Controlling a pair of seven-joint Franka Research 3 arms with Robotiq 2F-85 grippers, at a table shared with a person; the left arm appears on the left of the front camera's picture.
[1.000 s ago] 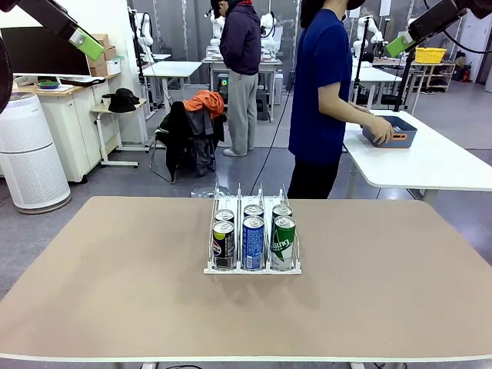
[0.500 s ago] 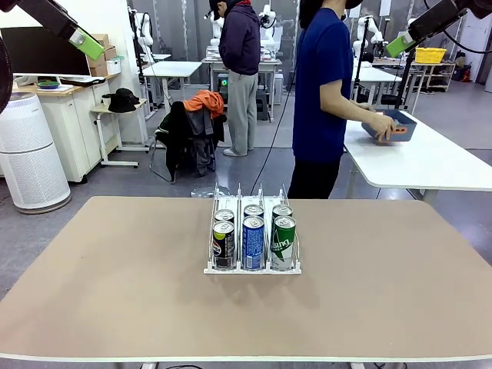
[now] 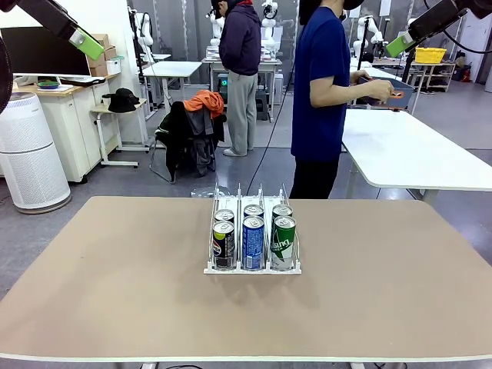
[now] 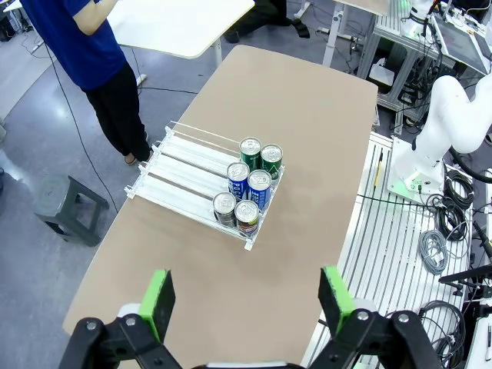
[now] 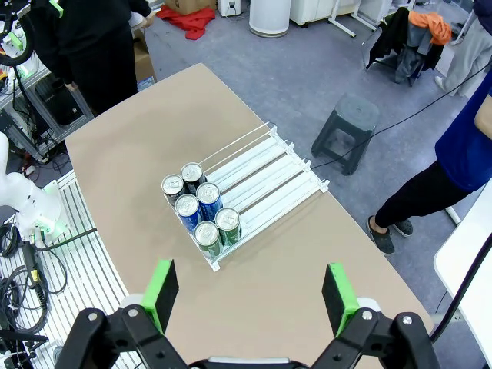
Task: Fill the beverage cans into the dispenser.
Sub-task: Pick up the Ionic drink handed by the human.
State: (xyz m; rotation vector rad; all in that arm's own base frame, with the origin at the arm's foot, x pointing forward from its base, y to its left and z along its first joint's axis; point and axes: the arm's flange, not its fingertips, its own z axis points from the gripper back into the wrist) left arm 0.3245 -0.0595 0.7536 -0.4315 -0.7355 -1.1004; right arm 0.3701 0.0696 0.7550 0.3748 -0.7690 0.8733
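The clear dispenser [image 3: 217, 198] stands mid-table on its white base. Several beverage cans stand upright at its near end, two deep in each lane: a black can [image 3: 223, 245], a blue can [image 3: 253, 243] and a green can [image 3: 283, 243] in front. Both arms hang high above the table, far from the rack. My left gripper [image 3: 86, 43] is at the top left and my right gripper [image 3: 400, 44] at the top right. Seen from the wrists, the left gripper [image 4: 246, 300] and the right gripper [image 5: 250, 296] are open and empty above the cans [image 4: 247, 188] [image 5: 198, 207].
A person in a blue shirt [image 3: 319, 92] stands just beyond the far edge, holding a blue-grey bin [image 3: 382, 83] at chest height. A white table [image 3: 415, 154] lies behind on the right. A stool [image 5: 350, 123] stands on the floor near the person.
The person has lifted the blue-grey bin off the white table up to chest height. The arms, the cans and the dispenser have not moved.
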